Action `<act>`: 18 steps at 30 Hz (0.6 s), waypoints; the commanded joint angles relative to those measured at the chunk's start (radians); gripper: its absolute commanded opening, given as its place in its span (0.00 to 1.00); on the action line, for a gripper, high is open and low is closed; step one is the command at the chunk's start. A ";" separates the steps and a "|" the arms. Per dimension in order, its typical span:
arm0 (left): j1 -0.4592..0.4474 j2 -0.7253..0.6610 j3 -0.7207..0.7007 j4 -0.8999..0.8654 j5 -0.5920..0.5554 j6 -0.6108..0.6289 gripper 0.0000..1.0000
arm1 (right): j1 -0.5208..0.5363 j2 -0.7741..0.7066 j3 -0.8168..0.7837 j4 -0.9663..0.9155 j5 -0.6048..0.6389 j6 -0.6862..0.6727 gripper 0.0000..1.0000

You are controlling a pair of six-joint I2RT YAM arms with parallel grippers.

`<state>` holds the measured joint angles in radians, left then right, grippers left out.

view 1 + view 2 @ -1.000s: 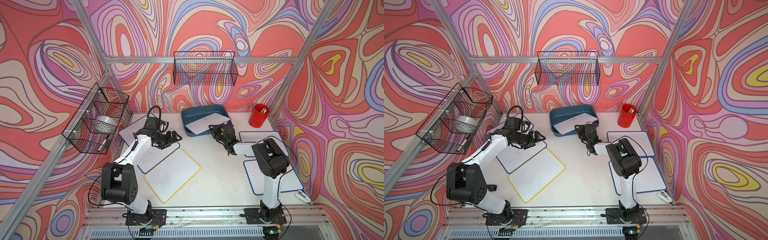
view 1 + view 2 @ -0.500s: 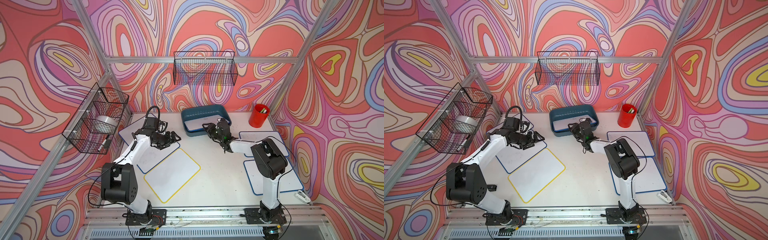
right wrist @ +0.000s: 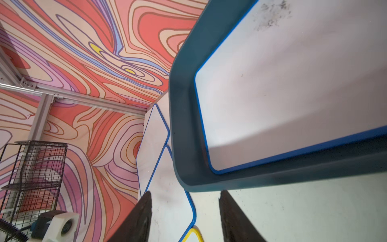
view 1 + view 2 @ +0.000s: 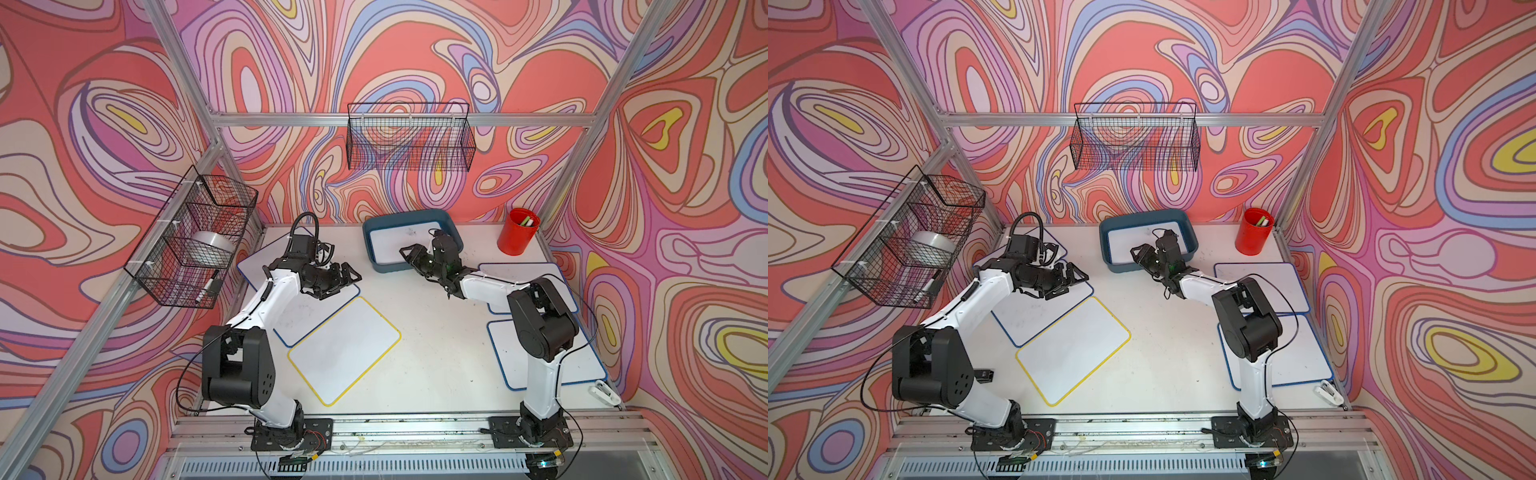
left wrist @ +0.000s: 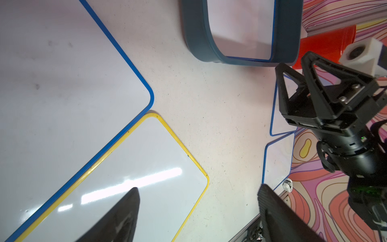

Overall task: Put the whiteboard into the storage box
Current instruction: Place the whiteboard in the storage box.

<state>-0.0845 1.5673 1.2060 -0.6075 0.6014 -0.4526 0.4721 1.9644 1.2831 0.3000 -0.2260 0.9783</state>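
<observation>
Hovering by the storage box (image 3: pixel 180 104) rim, right fingers (image 3: pixel 136 220) stand apart, empty; left fingers (image 5: pixel 121 220) wide, empty.

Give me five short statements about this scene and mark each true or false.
1. A blue-edged whiteboard lies inside the storage box. True.
2. The right gripper is shut on that whiteboard. False: its jaws stand apart and empty, outside the box by its wall.
3. The yellow-edged whiteboard lies flat on the table. True.
4. The red cup lies tipped over. False: it stands upright.
5. The left gripper holds the yellow-edged whiteboard. False: it is open and empty.
</observation>
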 commanded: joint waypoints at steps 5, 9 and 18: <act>0.014 0.017 -0.012 -0.017 0.014 0.007 0.85 | 0.024 -0.067 0.061 -0.163 -0.100 -0.173 0.54; 0.017 0.023 -0.010 -0.021 0.006 0.006 0.84 | 0.077 -0.067 0.067 -0.292 -0.138 -0.287 0.53; 0.023 0.036 -0.011 -0.022 0.012 0.008 0.84 | 0.214 -0.055 0.026 -0.462 -0.068 -0.496 0.53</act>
<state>-0.0700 1.5814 1.2022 -0.6075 0.6025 -0.4526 0.6598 1.9156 1.3392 -0.0727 -0.3260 0.5930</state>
